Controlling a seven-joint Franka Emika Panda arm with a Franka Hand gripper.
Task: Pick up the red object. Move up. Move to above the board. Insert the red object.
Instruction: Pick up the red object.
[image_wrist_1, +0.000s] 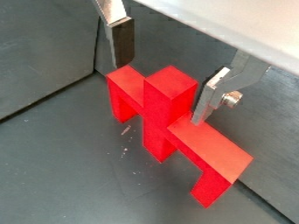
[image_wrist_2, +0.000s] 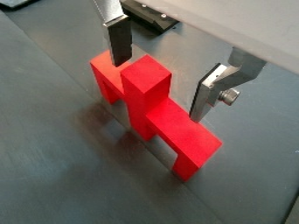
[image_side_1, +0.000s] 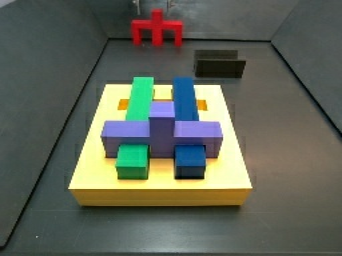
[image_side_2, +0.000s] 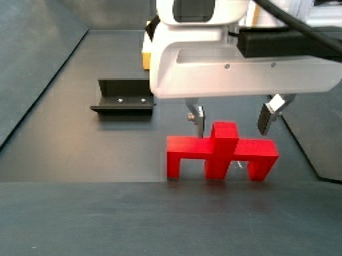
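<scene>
The red object (image_side_2: 221, 155) stands upright on the dark floor, its two legs down and its central post (image_wrist_1: 163, 92) pointing up. My gripper (image_side_2: 234, 117) hangs open just above it, with one silver finger (image_wrist_1: 122, 44) on each side of the post and neither pad touching it; both wrist views show the gap. The gripper (image_wrist_2: 163, 74) holds nothing. In a side view the red object (image_side_1: 158, 30) sits at the far end of the bin, well beyond the yellow board (image_side_1: 160, 192), which carries green (image_side_1: 138, 105), blue (image_side_1: 183, 100) and purple (image_side_1: 160, 130) blocks.
The dark fixture (image_side_2: 120, 97) stands on the floor beside the red object, and shows as a dark box (image_side_1: 221, 65) between it and the board. Grey bin walls (image_side_1: 54, 110) slope up around the floor.
</scene>
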